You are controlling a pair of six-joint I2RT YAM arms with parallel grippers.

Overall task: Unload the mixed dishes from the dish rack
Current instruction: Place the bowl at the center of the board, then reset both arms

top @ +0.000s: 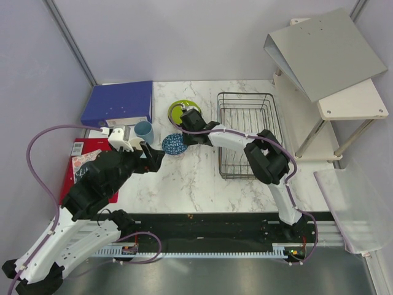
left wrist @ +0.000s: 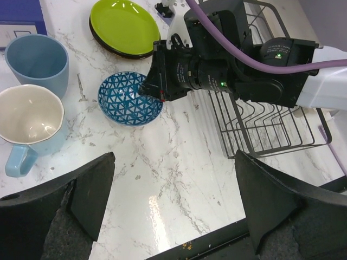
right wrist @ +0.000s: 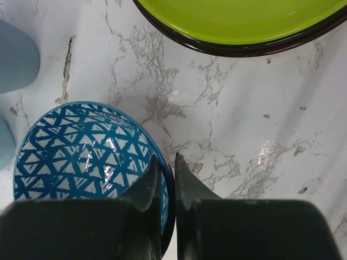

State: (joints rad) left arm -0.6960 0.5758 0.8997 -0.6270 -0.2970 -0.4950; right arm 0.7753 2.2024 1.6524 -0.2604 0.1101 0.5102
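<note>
The blue patterned bowl [top: 174, 144] [left wrist: 129, 98] [right wrist: 81, 151] looks to rest on the marble table left of the dish rack [top: 245, 94] [left wrist: 271, 130]. My right gripper [top: 183, 137] [left wrist: 145, 91] [right wrist: 167, 162] is shut on the bowl's right rim, one finger inside and one outside. No dishes show in the black wire rack. Behind the bowl, a lime green plate [top: 179, 108] [left wrist: 122, 26] [right wrist: 238, 19] lies on a black plate [right wrist: 227, 50]. Two light blue cups [top: 144, 130] [left wrist: 35, 59] [left wrist: 27, 116] stand to the left. My left gripper [top: 153, 157] [left wrist: 173, 200] hangs open over bare marble, holding nothing.
A blue ring binder [top: 120, 101] lies at the back left, with a red packet [top: 83, 160] in front of it. To the right of the rack is a white shelf [top: 353, 101] carrying a grey binder [top: 319, 52]. A clear plastic tray [top: 356, 203] sits at the right edge.
</note>
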